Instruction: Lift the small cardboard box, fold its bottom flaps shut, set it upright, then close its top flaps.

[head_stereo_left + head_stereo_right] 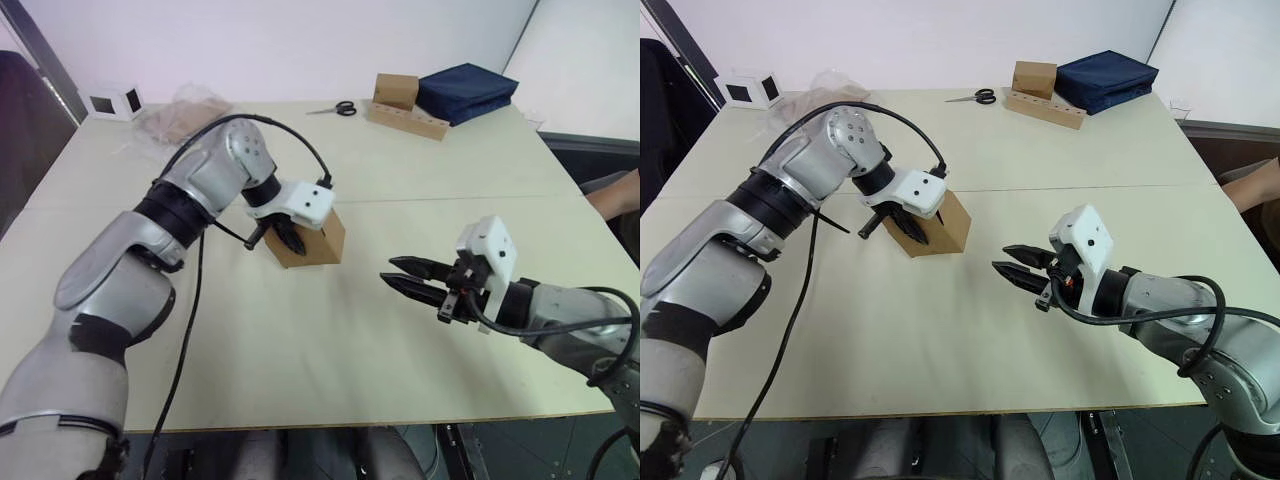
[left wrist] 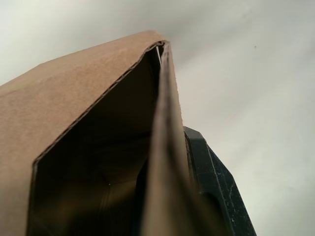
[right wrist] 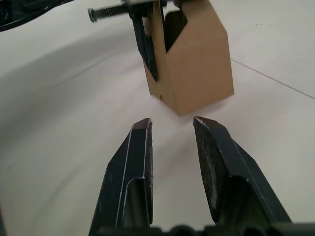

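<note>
Brown corrugated cardboard makes up the small cardboard box (image 1: pixel 312 240), which is held near the middle of the bench (image 1: pixel 400 180), tilted and a little clear of the surface. It looks light, hollow and fairly stiff along its creases, yet its thin walls would likely buckle under a hard squeeze, and the plain faces may slide against smooth fingers. A hold on a wall edge, one finger inside and one outside, seems the soundest grip, and that is what the left pincer (image 1: pixel 902 222) has: clenched on the box's near wall, with one black finger (image 2: pixel 216 191) against the outside face. The open end, where the flaps stand parallel to the walls and not folded in, faces up and toward the robot's left; the left wrist view looks straight into the dark cavity. Being roughly cube-shaped, the box has no marked long axis; its flap-to-flap axis leans away from vertical. The flaps at the lower end cannot be made out.

The right pincer (image 3: pixel 172 147) hovers above the bench to the box's right, well apart from it, fingers parted and aimed at it, grasping nothing. At the far edge lie scissors (image 1: pixel 340 108), a tan box with a holed strip (image 1: pixel 405 108) and a navy bundle (image 1: pixel 465 92).
</note>
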Motion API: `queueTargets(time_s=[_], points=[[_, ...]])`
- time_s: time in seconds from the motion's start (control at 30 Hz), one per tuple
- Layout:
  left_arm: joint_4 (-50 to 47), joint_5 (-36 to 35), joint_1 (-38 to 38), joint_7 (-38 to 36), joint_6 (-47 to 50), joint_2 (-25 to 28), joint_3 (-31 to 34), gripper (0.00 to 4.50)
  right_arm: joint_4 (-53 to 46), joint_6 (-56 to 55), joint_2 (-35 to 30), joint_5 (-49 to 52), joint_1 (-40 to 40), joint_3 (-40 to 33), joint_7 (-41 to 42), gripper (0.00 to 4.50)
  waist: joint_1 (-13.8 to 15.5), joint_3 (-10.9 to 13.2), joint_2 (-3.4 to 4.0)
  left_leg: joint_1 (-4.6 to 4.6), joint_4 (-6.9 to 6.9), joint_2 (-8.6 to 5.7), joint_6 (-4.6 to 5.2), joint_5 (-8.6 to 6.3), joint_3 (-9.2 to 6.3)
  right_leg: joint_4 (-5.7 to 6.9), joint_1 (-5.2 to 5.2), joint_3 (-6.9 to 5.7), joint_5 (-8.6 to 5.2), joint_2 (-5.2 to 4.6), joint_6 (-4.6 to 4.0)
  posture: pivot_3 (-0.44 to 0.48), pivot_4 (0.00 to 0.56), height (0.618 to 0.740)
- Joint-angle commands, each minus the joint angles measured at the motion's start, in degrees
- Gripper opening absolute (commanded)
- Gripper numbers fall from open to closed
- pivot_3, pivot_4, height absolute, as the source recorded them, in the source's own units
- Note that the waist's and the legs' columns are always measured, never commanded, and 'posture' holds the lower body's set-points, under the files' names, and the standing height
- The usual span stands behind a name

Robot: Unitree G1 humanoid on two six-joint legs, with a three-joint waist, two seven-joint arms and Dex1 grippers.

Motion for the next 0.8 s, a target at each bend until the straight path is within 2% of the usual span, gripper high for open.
queueTargets(time_s=[0.03, 0.1, 0.23, 0.27, 0.37, 0.4, 0.63, 0.73, 0.8], points=[[1.6, 2.4, -2.6, -0.2, -1.1, -2.2, 0.7, 0.56, -2.0, -0.8, 0.5, -0.7, -0.1, -0.6, -0.2, 1.29, -0.1, 0.0, 0.00, 0.00, 0.01, 0.00, 0.00, 0.00, 0.00, 0.00, 0.00, 0.00, 0.00, 0.00, 0.00, 0.000, 0.150, 0.740], [2.1, 2.7, -3.3, -0.2, -0.5, -3.1, 0.3, 1.22, -2.0, -0.7, 0.7, -1.0, 0.1, -0.6, -0.1, 1.29, -0.1, 0.0, 0.00, 0.00, 0.02, 0.00, 0.00, 0.00, 0.01, 0.01, 0.00, 0.00, 0.00, 0.00, 0.00, 0.000, 0.150, 0.740], [1.3, 2.0, -4.8, -0.2, 1.4, -3.7, -0.1, 2.88, -1.8, -0.7, 1.0, -1.4, 0.2, -0.7, 0.1, 1.29, -0.4, 0.0, 0.00, 0.02, 0.02, 0.00, 0.00, 0.00, 0.00, 0.12, -0.04, 0.02, 0.00, 0.02, 0.00, 0.000, 0.150, 0.740], [1.2, 1.6, -5.8, -0.2, 1.7, -3.7, -0.1, 3.10, -1.8, -0.7, 1.0, -1.5, 0.3, -0.7, 0.2, 1.29, -0.4, 0.0, 0.00, 0.02, 0.02, 0.00, 0.00, 0.00, 0.00, 0.19, -0.07, 0.02, 0.00, 0.02, 0.00, 0.000, 0.150, 0.740], [1.5, 1.1, -8.0, -0.2, 2.6, -4.2, 0.8, 4.28, -1.7, -0.7, 1.0, -1.6, 0.5, -0.9, 0.4, 1.29, -0.3, 0.0, -0.01, 0.02, 0.09, 0.00, -0.02, 0.02, 0.01, 0.33, -0.12, 0.02, 0.00, 0.03, 0.00, 0.000, 0.150, 0.740], [1.9, 0.1, -9.6, -0.2, 3.3, -4.0, 0.7, 4.48, -1.4, -0.7, 1.0, -1.9, 0.4, -0.8, 0.6, 1.29, -0.3, 0.0, -0.01, 0.02, 0.10, 0.00, -0.02, 0.02, 0.01, 0.36, -0.12, 0.03, 0.00, 0.03, 0.00, 0.000, 0.150, 0.740], [2.2, -3.8, -14.1, -0.2, 5.1, -1.3, -1.0, 4.48, 0.2, -0.9, 1.2, -3.0, -0.9, -0.1, 1.7, 1.29, -0.5, 0.0, 0.00, 0.05, 0.15, 0.00, -0.02, 0.03, 0.01, 0.43, -0.11, 0.04, 0.00, 0.04, 0.00, 0.000, 0.150, 0.740], [1.5, -9.1, -16.1, -0.2, 10.4, 1.3, -0.1, 4.48, 0.9, -1.0, 1.6, -3.6, -2.0, 0.6, 2.2, 1.29, -0.7, 0.0, 0.00, 0.05, 0.15, 0.00, -0.01, 0.05, 0.01, 0.47, -0.12, 0.05, 0.00, 0.04, 0.00, 0.000, 0.150, 0.740], [0.2, -14.1, -15.3, -0.2, 12.1, 4.8, 1.1, 4.48, 1.8, -1.5, 2.3, -5.2, -2.8, 1.3, 2.2, 1.29, -0.9, 0.0, 0.00, 0.05, 0.15, 0.00, 0.03, 0.07, 0.01, 0.51, -0.14, 0.05, 0.00, 0.05, -0.01, 0.000, 0.150, 0.740]])
